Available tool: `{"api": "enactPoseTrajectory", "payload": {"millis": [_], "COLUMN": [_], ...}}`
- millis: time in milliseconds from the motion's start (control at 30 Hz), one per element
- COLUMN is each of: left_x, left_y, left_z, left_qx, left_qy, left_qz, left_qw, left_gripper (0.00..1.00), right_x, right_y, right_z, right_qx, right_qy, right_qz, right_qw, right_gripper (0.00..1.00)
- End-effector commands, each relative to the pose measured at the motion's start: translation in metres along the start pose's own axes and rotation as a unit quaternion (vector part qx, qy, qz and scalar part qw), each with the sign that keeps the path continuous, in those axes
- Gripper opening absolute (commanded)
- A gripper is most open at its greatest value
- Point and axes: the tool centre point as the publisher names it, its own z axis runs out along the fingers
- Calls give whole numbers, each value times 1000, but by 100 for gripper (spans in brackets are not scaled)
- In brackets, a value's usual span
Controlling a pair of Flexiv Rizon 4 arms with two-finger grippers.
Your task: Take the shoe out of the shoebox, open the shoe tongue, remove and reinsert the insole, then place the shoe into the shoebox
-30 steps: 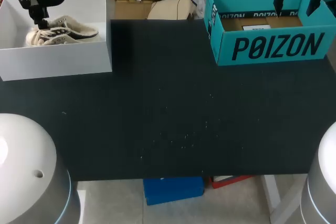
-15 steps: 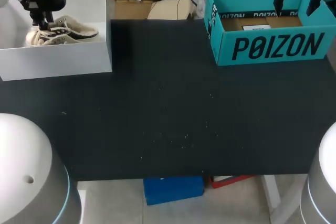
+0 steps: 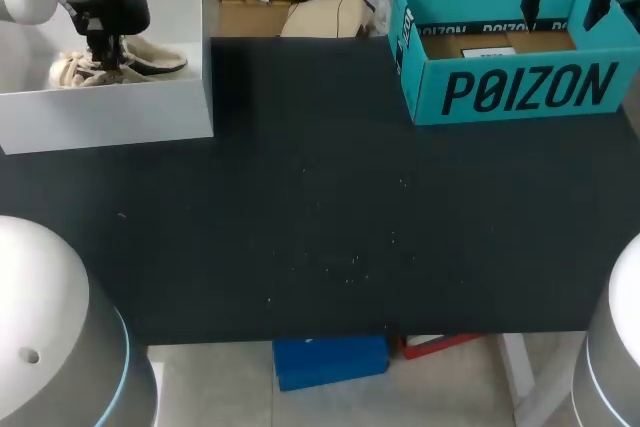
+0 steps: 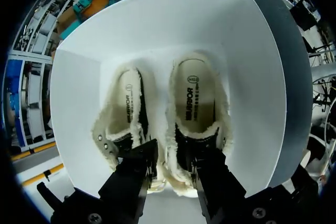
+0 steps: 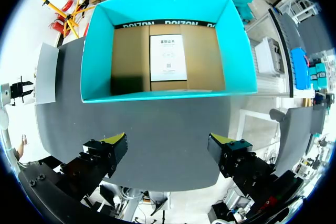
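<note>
Far left on the counter point(image 3: 330, 217), the left end effector point(image 4: 174, 169) sits at a fleece-lined shoe point(image 4: 195, 103) inside the white box point(image 4: 252, 77), grip indiscernible; far right, the right end effector point(image 5: 168, 141) hangs spread above the teal shoebox point(image 5: 236, 51).

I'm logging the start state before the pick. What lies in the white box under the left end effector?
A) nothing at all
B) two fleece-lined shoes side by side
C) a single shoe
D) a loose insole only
B: the left wrist view shows one fleece-lined shoe beside a second shoe in the white box, with the left end effector low over their near ends.
</note>
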Motion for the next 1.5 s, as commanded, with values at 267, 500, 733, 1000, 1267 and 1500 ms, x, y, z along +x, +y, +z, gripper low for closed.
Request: {"api": "enactPoseTrajectory", "payload": {"millis": [267, 500, 733, 1000, 1267, 1500], "left_x": [-7, -6, -3, 2, -6, -28], "left_y": [-4, -4, -6, -11, -7, -6], "left_z": [46, 67, 73, 67, 2, -70], "left_qx": [-8, -19, -21, -8, 0, -7], "left_qy": [21, 27, 31, 26, -1, -55], "left_qz": [-11, -7, -6, 4, 9, 27], "left_qw": [1000, 999, 999, 1000, 1000, 998], "left_gripper": [30, 27, 25, 0, 0, 0], "right_x": [0, 0, 0, 0, 0, 0], "right_y": [0, 0, 0, 0, 0, 0], "right_z": [-1, -1, -1, -1, -1, -1], "right_qx": [0, 0, 0, 0, 0, 0], "right_qy": [0, 0, 0, 0, 0, 0], "right_qz": [0, 0, 0, 0, 0, 0], "right_qw": [1000, 1000, 1000, 1000, 1000, 1000], "right_gripper": [100, 100, 100, 100, 100, 100]}}
